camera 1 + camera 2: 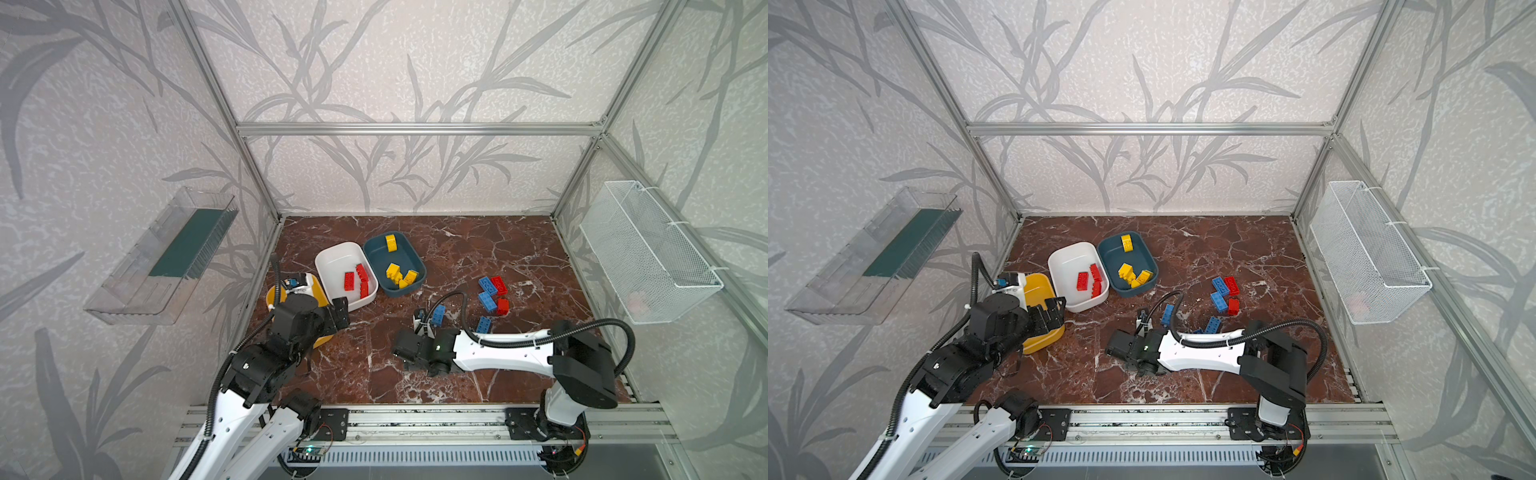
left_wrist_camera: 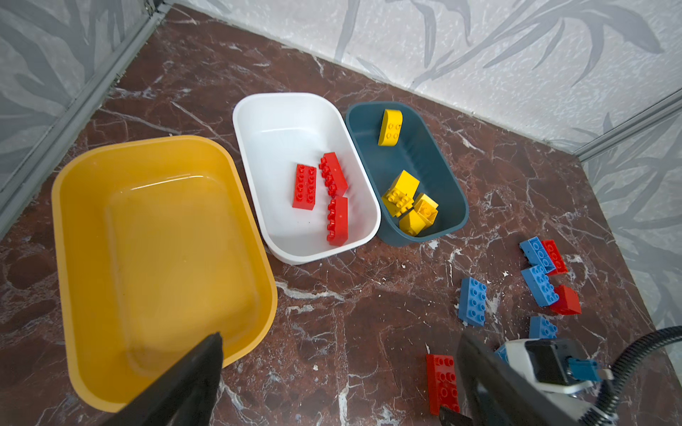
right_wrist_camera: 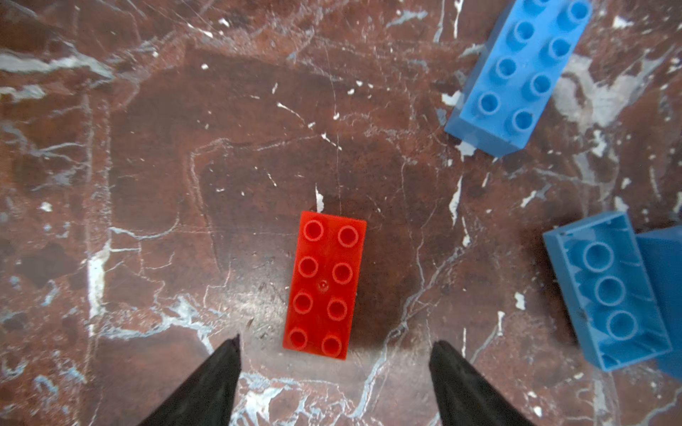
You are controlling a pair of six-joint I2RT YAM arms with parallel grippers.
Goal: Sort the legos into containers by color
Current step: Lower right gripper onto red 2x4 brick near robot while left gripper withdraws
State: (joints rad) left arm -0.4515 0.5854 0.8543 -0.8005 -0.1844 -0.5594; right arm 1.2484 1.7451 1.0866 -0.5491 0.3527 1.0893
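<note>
**Status.** The right gripper [image 3: 336,341] hangs low over the marble table [image 3: 147,147], jaws parted and empty. The red brick [image 3: 324,284] lies flat, studs up, with its near end between the fingertips and nothing touching it. The left gripper [image 2: 339,337] is spread wide, holds nothing and hovers by the yellow tub [image 2: 66,206], which looks empty. The white tub [image 2: 258,107] holds three red bricks and the teal tub [image 2: 443,173] holds yellow ones. The loose bricks [image 1: 492,291], blue and red, lie on the right of the table.

**Risks.**
- A pinch at the brick's end alone may twist it or squirt it out. It is low and smooth-sided, so there is little to bite.
- A closing or sliding finger may nudge the upturned blue brick [image 3: 605,291] nearby.
- Carrying red to the white tub brings the right arm towards the left arm (collision is likely if neither yields).
- Yellow bricks occupy the teal tub, so a blue one dropped there would mix colours.

**Not verifiable.**
- In both top views the right arm covers its own fingertips and the red brick.
- There, the left arm hides much of the yellow tub.
- The yellow heap cannot be counted with confidence.
- A further blue piece behind the upturned brick is cut off at the edge of the right wrist view.
</note>
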